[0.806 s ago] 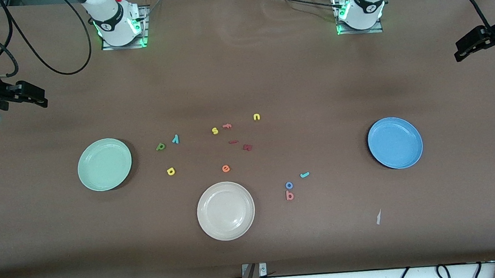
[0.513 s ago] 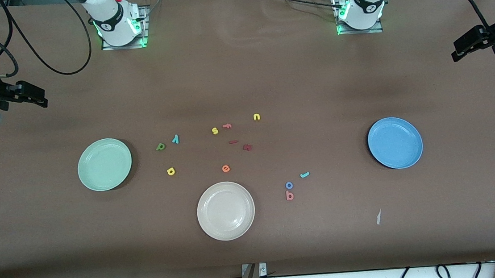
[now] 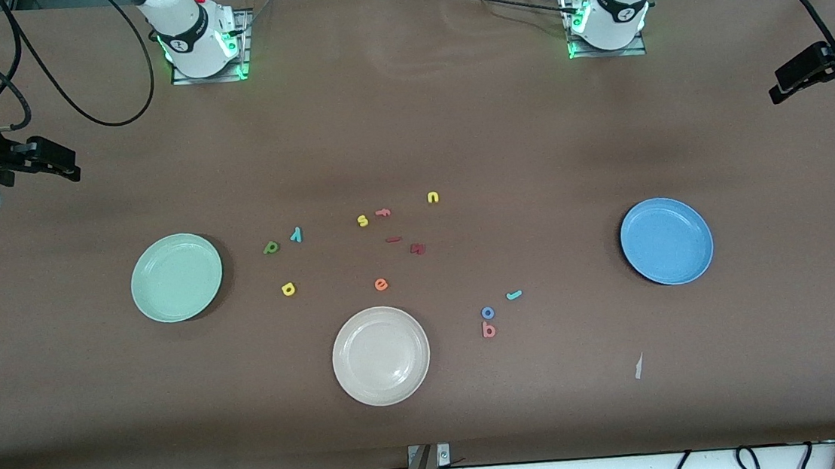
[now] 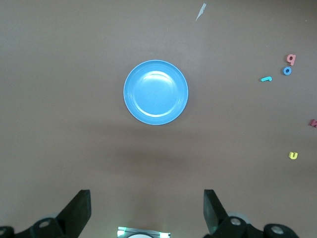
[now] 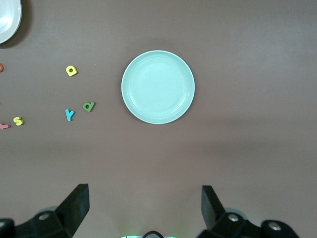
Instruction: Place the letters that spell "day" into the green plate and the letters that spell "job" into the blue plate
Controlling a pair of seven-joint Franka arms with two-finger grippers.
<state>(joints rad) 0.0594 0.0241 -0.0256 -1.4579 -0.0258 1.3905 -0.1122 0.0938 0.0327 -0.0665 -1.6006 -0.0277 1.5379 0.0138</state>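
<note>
Table: broad brown tabletop [image 3: 407, 114], both arm bases at its 12 o'clock edge as the front camera sees it.
Right arm: white base [image 3: 192, 35]; waits high over the right arm's end of the table.
Left arm: white base [image 3: 613, 9]; high over the left arm's end.
Right gripper: black two-finger gripper [image 5: 143, 206], fingers spread wide, nothing between them, up in the air over bare table near the green plate.
Left gripper: black two-finger gripper [image 4: 147, 208], fingers spread wide and empty, over bare table near the blue plate.
White plate: round cream-white plate [image 3: 380, 355], nearest the front camera, at 6 o'clock of the letter cluster.
Green plate: round pale mint-green plate with shallow rim [image 3: 176, 277], nothing in it, at 9 o'clock of the cluster.
Blue plate: round bright blue plate with shallow rim [image 3: 666, 240], nothing in it, at 3 o'clock of the cluster.
Letters of "day": dark green foam "d" [image 3: 270, 247] on the table, teal "y" [image 3: 296, 234] just beside it at 2 o'clock, yellow "a" [image 3: 288, 289] apart at 5 o'clock; all near the green plate, none in it.
Letters of "job": blue ring "o" [image 3: 488, 312] touching or nearly touching salmon-red "b" [image 3: 488, 329] at its 6 o'clock; teal hooked "j" [image 3: 514, 295] at 2 o'clock of the ring; all well apart from the blue plate.
Other letters: yellow "s" [image 3: 363, 220], yellow "n" [image 3: 433, 197], orange "e" [image 3: 381, 284], loose in the middle of the table.
Scrap: small pale sliver [image 3: 638, 366] at 7 o'clock of the blue plate.
</note>
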